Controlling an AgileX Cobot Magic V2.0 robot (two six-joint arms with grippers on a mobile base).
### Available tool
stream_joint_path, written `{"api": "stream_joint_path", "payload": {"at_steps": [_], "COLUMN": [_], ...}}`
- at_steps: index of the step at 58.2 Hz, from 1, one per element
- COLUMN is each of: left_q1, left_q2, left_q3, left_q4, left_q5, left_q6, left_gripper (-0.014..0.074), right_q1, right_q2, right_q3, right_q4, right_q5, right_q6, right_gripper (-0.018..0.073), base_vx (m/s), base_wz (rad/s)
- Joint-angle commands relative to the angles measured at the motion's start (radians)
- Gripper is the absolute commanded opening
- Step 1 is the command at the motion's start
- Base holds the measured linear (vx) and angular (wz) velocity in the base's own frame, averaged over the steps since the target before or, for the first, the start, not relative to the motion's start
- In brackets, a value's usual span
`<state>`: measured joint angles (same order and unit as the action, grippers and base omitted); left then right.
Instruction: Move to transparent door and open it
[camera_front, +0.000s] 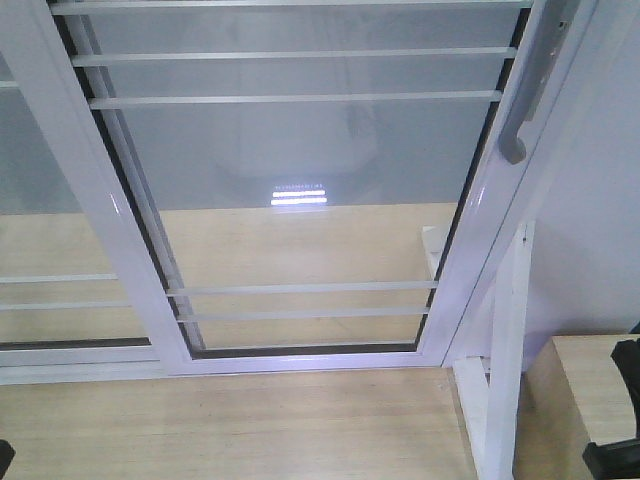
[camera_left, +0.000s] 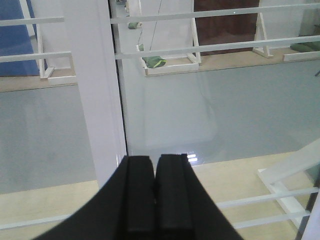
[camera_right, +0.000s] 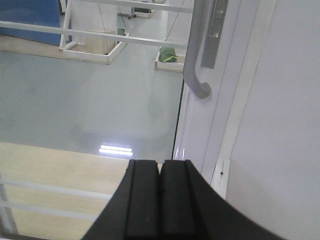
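Note:
The transparent door (camera_front: 310, 180) fills the front view: clear glass in a white frame with thin silver bars. Its long grey curved pull handle (camera_front: 525, 105) hangs on the right frame; in the right wrist view the handle (camera_right: 196, 55) is up and right of my right gripper (camera_right: 160, 167), well apart from it. The right gripper is shut and empty. My left gripper (camera_left: 155, 162) is shut and empty, facing the door's white left frame post (camera_left: 97, 100) and the glass (camera_left: 210, 105). Neither gripper touches the door.
A similar barred glass panel without a handle (camera_front: 40, 200) stands to the left. A white slanted post (camera_front: 505, 340) with a brace stands at the lower right, beside a wooden block (camera_front: 580, 400). A white wall (camera_right: 285, 125) is at the right. Wooden floor (camera_front: 230, 425) lies in front.

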<state>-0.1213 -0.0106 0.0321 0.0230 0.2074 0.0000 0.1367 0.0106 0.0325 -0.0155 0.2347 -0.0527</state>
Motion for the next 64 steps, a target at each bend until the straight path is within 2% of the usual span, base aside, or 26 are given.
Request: {"api": "stream_joint_path", "payload": {"at_steps": [1, 64], "left_q1": [0.002, 0.002], "left_q2": [-0.005, -0.005], "left_q3": [0.007, 0.007], "left_q4": [-0.003, -0.003], "left_q5": [-0.081, -0.081], "left_q6": [-0.007, -0.007], "left_gripper": [0.0093, 0.0093], "right_q1": [0.000, 0.000], "right_q2": [0.018, 0.018], "right_q3": [0.001, 0.001], "right_q4": [-0.007, -0.008], "right_q5": [-0.077, -0.077], "right_q6": [-0.004, -0.004], "right_gripper": [-0.0006, -0.0006], "base_vx": [0.00, 0.00], "base_wz": [0.00, 0.00]}}
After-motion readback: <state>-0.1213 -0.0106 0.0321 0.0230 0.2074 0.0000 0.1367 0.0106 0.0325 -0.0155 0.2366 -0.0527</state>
